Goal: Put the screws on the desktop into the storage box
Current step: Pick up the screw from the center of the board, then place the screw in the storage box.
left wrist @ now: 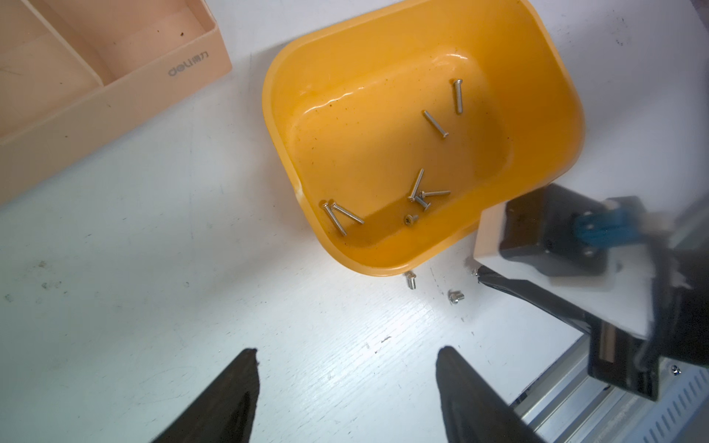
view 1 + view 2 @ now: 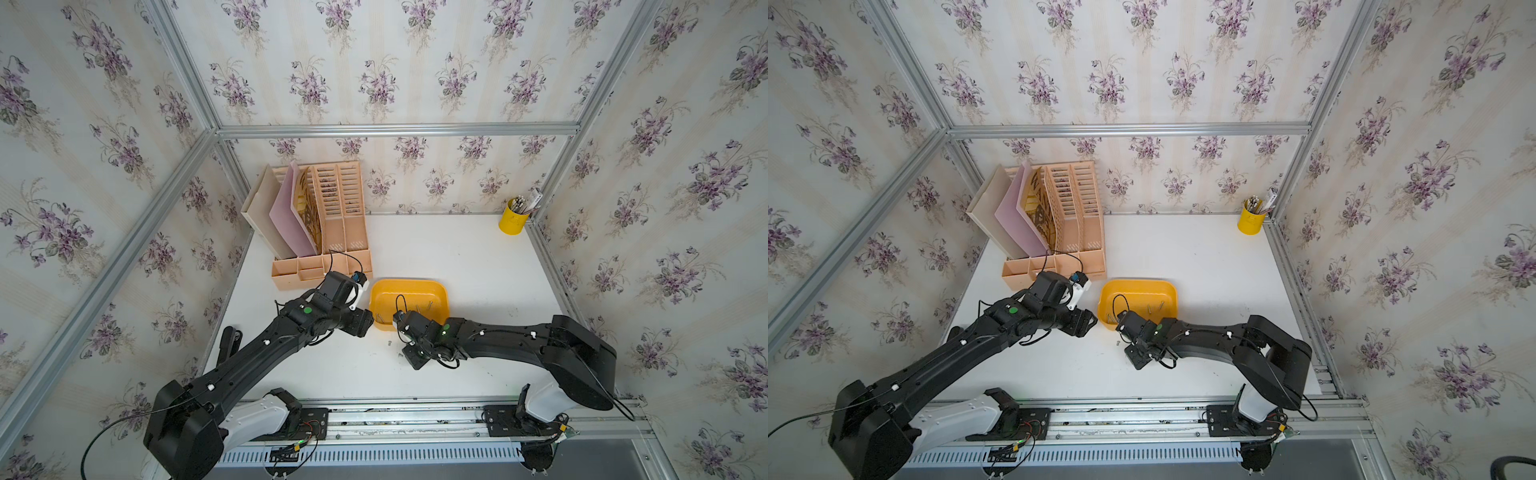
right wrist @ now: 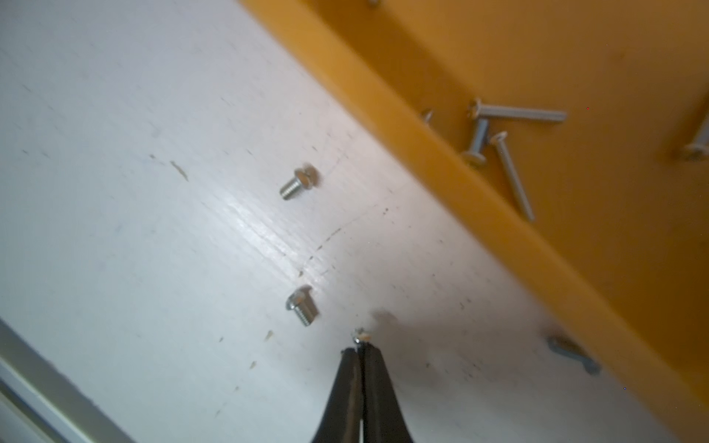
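Screws [image 1: 435,123] lie mostly inside the storage box [image 1: 544,96] already. In the left wrist view we count about eight on its yellow floor, long ones and short ones. Two short bolts [image 3: 301,184] lie on the white desk [image 3: 115,153], near the outer wall of the box and apart from each other.

We judge these pieces to be very light, stiff and smooth, so they will roll and slip easily out of a pinch. The best hold, we think, is across the threaded shank, just under the head.

The right fingers [image 3: 372,376] are pressed together close to one bolt, but not on it. A tiny bright speck sits at their tips, and we cannot tell if it is a small screw pinched there or a mark on the desk. The left fingers [image 1: 460,387] stand spread wide with nothing between them, above bare desk near the box.

In the right wrist view a grey piece lies against the box wall, too blurred to name. In both top views the right arm covers its fingers, and the bolts are only small dots. In the left wrist view the right arm's wrist hides a bit of one side of the box.
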`<state>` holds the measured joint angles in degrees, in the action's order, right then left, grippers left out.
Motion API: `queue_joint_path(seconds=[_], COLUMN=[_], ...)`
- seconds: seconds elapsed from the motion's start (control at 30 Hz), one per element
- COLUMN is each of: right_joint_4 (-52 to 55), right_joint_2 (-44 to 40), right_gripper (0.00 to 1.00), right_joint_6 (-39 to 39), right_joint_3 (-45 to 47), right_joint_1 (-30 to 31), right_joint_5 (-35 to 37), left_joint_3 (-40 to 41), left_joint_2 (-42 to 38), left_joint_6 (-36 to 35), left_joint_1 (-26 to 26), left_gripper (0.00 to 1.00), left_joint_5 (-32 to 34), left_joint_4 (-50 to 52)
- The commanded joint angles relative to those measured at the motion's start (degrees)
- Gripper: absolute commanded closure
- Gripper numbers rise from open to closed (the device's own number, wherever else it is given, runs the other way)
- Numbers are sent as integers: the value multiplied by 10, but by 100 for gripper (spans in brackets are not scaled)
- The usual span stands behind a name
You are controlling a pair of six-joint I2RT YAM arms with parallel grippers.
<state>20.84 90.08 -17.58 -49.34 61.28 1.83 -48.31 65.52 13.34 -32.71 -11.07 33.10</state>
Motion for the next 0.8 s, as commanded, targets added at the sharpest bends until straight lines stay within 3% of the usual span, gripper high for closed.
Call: queue_joint_path(seconds=[0.0, 0.23, 0.4, 0.5, 0.6, 0.77], right_joint_4=[18, 41, 23, 10, -2, 15], right_joint_2=[-22, -84, -63, -24, 14, 69], right_gripper=[100, 100, 100, 100, 100, 97], right_joint_6=[3, 31, 55, 62, 71, 98], right_joint_3=[-23, -70, -99, -119, -133, -156], right_joint_1=[-9, -79, -166, -198, -213, -220], right_joint_5=[-24, -33, -67, -74, -76, -33], left_joint_3=[0, 7, 17, 19, 15, 44], left_joint_2=[-1, 1, 2, 9, 26, 45], left_joint_6=[1, 3, 3, 2, 0, 60], left_joint_1=[1, -1, -9, -41, -91, -149], left_gripper=[24, 25, 27, 28, 29, 33], left_joint_5=[-14, -49, -89, -108, -81, -73], left_joint_4=[-2, -9, -35, -49, -43, -59])
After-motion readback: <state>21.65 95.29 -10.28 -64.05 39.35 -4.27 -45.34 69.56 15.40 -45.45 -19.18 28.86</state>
